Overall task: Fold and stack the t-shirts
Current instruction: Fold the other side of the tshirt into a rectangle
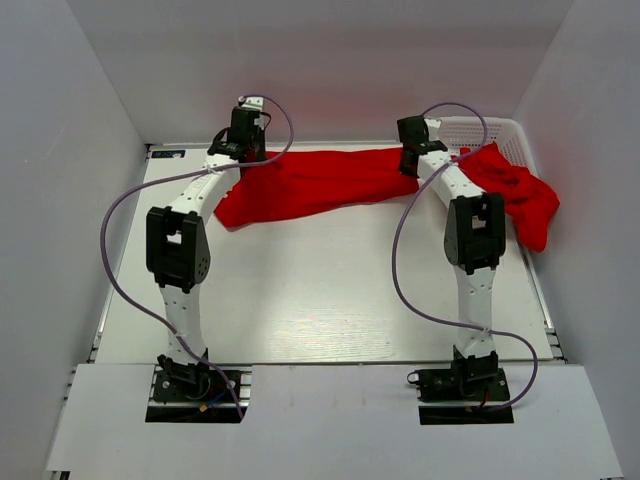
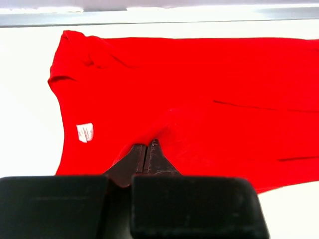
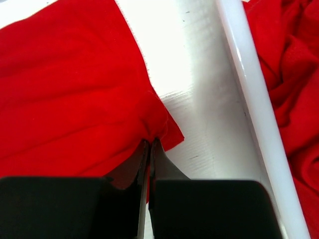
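Two thin pinches: holds shirt [image 1: 310, 185] stretched on surface [image 1: 320, 290] with left hand [image 2: 146, 145] and right hand [image 3: 150, 143] clamped on cloth; risks slipping free if pulled unevenly.

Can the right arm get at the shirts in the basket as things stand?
Probably not yet. The basket sits right beside it with nothing between, but the right end effector is shut on a corner of the shirt spread on the table; it would have to let go first.
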`<move>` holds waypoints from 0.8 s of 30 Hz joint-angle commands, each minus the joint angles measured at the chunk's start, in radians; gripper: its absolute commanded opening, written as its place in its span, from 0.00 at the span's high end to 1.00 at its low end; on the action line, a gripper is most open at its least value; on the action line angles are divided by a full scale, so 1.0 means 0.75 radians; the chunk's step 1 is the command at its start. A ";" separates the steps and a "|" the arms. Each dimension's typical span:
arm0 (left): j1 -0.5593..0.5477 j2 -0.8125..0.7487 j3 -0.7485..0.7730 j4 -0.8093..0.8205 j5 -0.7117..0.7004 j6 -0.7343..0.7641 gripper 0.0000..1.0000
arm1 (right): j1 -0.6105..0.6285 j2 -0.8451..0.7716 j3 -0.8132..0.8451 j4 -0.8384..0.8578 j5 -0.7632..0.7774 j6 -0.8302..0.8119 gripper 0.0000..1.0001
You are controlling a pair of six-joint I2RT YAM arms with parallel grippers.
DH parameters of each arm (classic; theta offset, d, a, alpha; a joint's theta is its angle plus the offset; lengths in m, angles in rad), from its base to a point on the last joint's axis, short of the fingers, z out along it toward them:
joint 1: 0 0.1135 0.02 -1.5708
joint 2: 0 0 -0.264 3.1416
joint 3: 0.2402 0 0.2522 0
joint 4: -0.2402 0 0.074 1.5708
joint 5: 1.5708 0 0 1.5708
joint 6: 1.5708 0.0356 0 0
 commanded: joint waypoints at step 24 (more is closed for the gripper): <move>0.122 0.256 0.237 0.396 0.204 0.300 1.00 | -0.047 0.137 0.172 0.089 -0.050 -0.036 1.00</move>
